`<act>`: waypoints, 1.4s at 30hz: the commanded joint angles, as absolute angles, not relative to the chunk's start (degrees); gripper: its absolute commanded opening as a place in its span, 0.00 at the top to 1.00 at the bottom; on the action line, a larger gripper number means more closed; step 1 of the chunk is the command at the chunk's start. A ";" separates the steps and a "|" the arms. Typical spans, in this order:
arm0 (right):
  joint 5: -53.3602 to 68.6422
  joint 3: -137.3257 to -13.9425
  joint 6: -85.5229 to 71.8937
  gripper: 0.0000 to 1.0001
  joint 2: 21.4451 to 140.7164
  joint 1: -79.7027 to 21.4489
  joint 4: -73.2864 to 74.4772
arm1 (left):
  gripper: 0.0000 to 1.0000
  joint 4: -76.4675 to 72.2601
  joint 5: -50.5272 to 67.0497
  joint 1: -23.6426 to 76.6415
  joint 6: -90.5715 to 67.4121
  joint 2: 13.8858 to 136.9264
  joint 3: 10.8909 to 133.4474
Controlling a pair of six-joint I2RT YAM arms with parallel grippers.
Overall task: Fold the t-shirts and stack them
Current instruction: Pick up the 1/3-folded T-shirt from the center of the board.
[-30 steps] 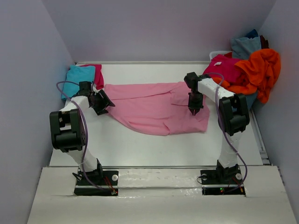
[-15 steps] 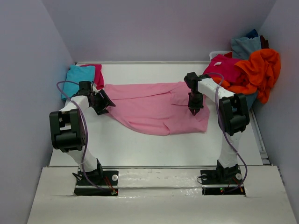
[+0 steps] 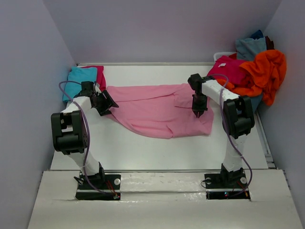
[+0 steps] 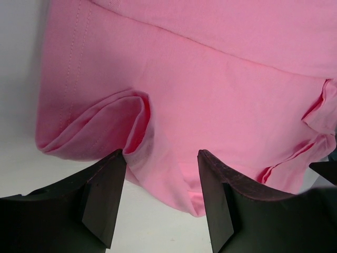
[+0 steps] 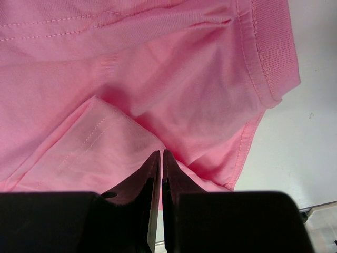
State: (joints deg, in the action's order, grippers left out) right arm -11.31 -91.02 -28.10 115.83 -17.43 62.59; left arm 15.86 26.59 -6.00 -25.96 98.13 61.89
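Note:
The light pink t-shirt [image 3: 157,110] lies spread and creased across the middle of the table. My left gripper [image 3: 107,102] is at its left end, open. In the left wrist view the left gripper [image 4: 160,158] has a rumpled fold of the pink t-shirt [image 4: 210,89] just beyond its two dark fingers [image 4: 105,195]. My right gripper [image 3: 198,113] points down onto the shirt's right part. In the right wrist view the right gripper [image 5: 161,153] is shut, and creases of the pink t-shirt [image 5: 174,79] run in to its tips.
A turquoise t-shirt [image 3: 78,78] lies over a magenta t-shirt [image 3: 99,75] at the back left. At the back right is a heap with a magenta t-shirt [image 3: 231,69], an orange t-shirt [image 3: 264,71] and a grey-blue t-shirt [image 3: 249,46]. Walls close in both sides.
My left gripper has crept slightly further back along the pink shirt's left end. The right arm and the shirt have stayed put.

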 commanded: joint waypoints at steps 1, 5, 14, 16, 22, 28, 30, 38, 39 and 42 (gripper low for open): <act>-12.48 -93.25 -28.39 0.88 114.52 -17.58 63.02 | 0.33 16.17 28.04 -5.54 -24.87 98.87 63.55; -12.39 -93.25 -28.39 0.88 114.61 -17.58 63.02 | 0.33 16.35 27.60 -5.54 -24.87 99.05 63.11; -12.30 -92.90 -28.56 0.88 114.87 -17.58 62.75 | 0.36 16.08 26.37 -5.54 -24.70 98.52 60.47; -12.30 -92.55 -28.56 0.88 115.05 -17.58 62.58 | 0.39 16.17 26.37 -5.54 -24.61 98.44 60.56; -13.09 -90.79 -29.27 0.88 114.52 -17.58 61.79 | 0.54 16.08 26.54 -5.54 -24.61 97.56 60.12; -12.31 -90.09 -29.62 0.88 114.35 -17.58 59.15 | 0.77 16.08 26.28 -5.54 -24.35 97.38 59.15; -11.43 -90.70 -29.53 0.87 114.52 -17.58 58.36 | 0.81 16.08 26.19 -5.54 -24.35 97.29 58.98; -9.93 -96.94 -28.92 0.76 116.54 -17.58 59.94 | 0.88 16.00 26.02 -5.54 -24.08 96.86 58.62; -9.93 -97.29 -28.92 0.72 116.54 -17.58 60.12 | 0.88 16.00 26.02 -5.54 -24.17 97.03 58.54; -8.62 -98.17 -28.13 0.61 117.42 -17.58 60.29 | 0.89 15.73 26.28 -5.54 -24.26 96.94 58.36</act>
